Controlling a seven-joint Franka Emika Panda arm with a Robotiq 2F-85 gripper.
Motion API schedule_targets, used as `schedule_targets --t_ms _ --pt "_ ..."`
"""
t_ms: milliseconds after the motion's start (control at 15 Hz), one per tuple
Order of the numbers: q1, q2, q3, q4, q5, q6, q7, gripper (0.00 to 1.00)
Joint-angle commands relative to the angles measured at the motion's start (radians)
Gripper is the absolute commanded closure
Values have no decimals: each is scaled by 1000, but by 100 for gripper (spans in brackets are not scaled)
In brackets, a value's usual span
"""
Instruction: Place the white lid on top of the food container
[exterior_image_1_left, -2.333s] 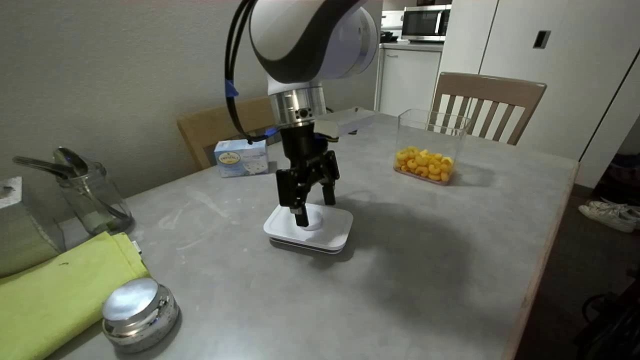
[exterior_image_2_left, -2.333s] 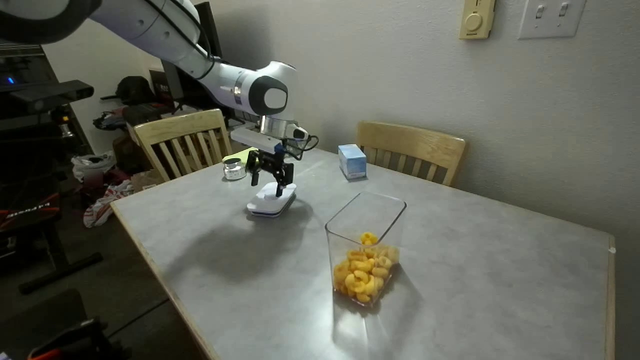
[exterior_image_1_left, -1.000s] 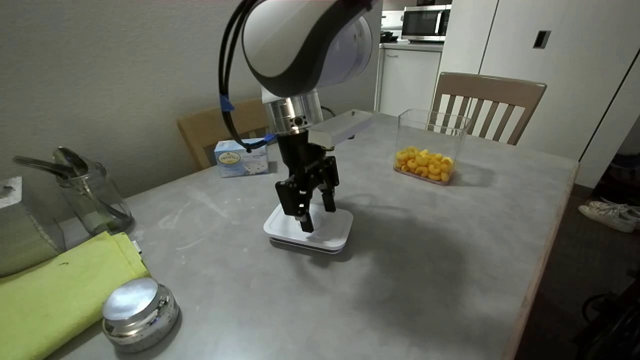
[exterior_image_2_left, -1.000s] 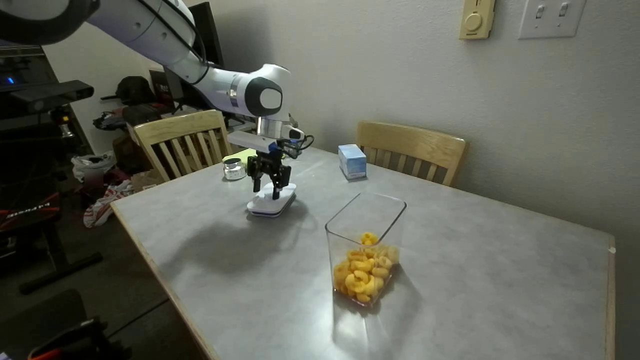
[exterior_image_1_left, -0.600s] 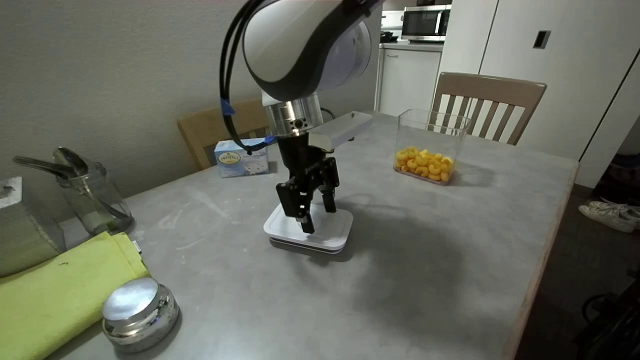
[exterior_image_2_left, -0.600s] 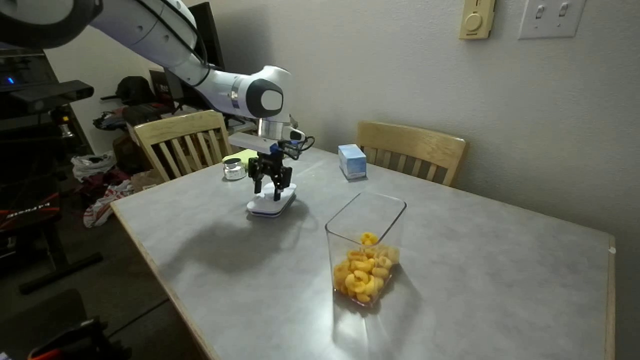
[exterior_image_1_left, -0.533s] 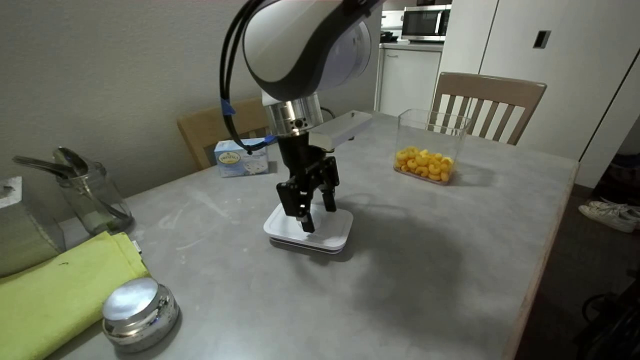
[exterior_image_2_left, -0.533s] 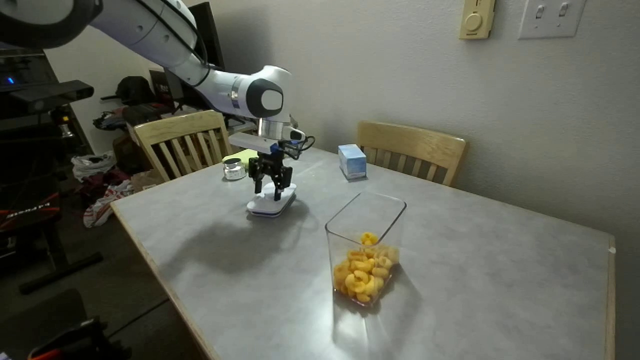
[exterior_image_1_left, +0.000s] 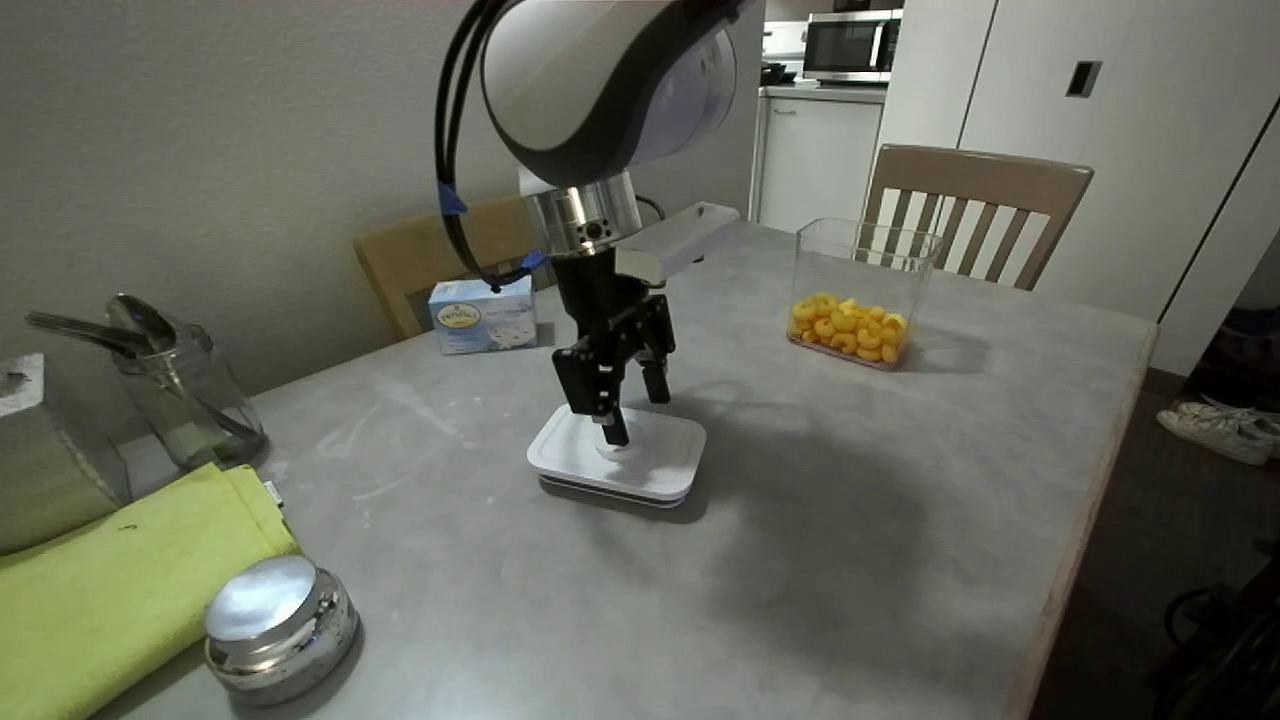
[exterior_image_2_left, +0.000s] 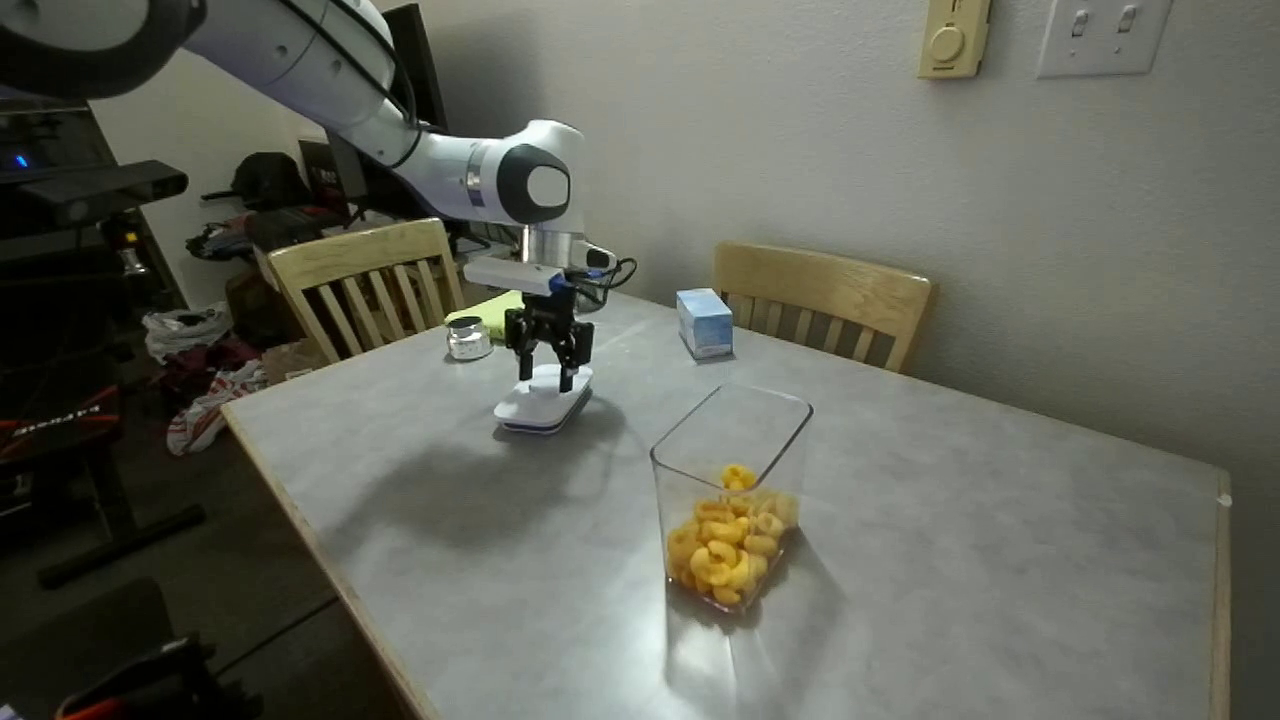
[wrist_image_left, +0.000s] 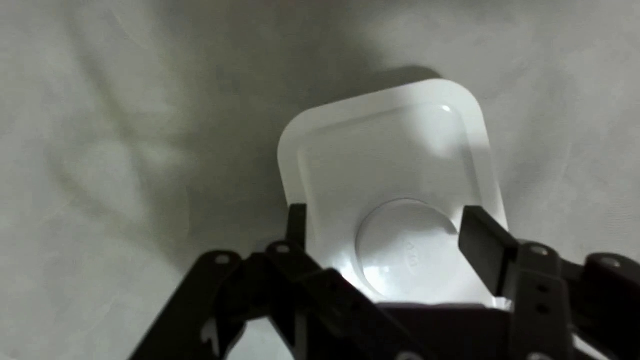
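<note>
The white lid (exterior_image_1_left: 665, 460) lies flat on the table, its round raised bump up, in both exterior views (exterior_image_2_left: 528, 405). It also fills the middle of the wrist view (wrist_image_left: 385, 155). My gripper (exterior_image_1_left: 636, 410) is open and empty just above the lid, in both exterior views (exterior_image_2_left: 546, 374). In the wrist view the fingers (wrist_image_left: 385, 227) appear on either side of the bump, apart from it. The food container (exterior_image_1_left: 865, 262) is a clear open-topped tub with yellow-orange pieces in its bottom. It stands upright away from the gripper, in both exterior views (exterior_image_2_left: 688, 488).
A blue-and-white box (exterior_image_1_left: 485, 317) stands near the wall behind the gripper. A shiny metal jar (exterior_image_1_left: 280, 632), a yellow cloth (exterior_image_1_left: 150, 570), a glass jar with cutlery (exterior_image_1_left: 205, 410) and a grey block (exterior_image_1_left: 50, 460) stand on one side. Chairs (exterior_image_2_left: 830, 300) are at the table's edges.
My gripper came down over the lid. In the last half second it has risen slightly and shifted a little. It stays open. The lid and the food container have not moved.
</note>
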Motion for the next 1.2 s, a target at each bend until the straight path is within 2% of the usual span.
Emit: schedule_targets --t_ms 0,667,1133 --pt "12 33 -14 64 -20 -38 -8 20" --pt "26 110 -7 183 -16 -81 -24 21" --pt "35 123 -2 188 -2 -70 -7 20"
